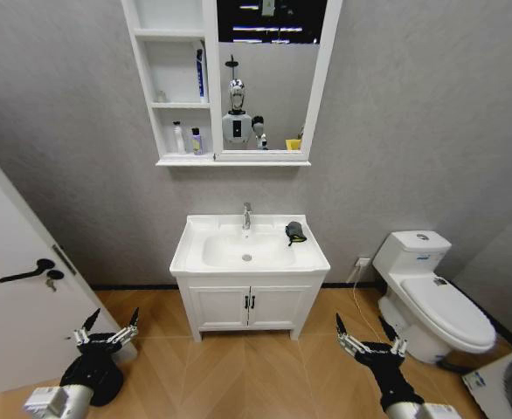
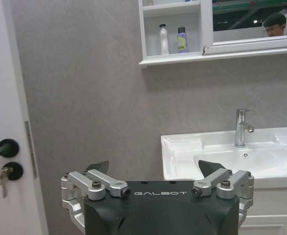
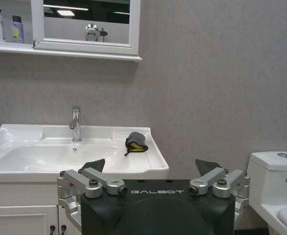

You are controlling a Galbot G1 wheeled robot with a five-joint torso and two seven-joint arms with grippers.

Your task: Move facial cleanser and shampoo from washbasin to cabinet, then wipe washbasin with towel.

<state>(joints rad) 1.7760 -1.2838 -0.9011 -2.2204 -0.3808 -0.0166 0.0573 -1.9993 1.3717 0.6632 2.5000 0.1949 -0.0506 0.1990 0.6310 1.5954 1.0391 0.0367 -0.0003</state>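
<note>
Two bottles point(image 1: 186, 140) stand in the cabinet point(image 1: 176, 83) | towel point(image 1: 295, 231) on washbasin point(image 1: 249, 249) rim beside tap | left gripper point(image 1: 106, 330) and right gripper point(image 1: 370, 340) low, jaws released | step judged: wiping; next: reach the towel.

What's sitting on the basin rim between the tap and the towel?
Nothing: in the right wrist view the washbasin rim is bare white ceramic between the tap and the towel.
</note>
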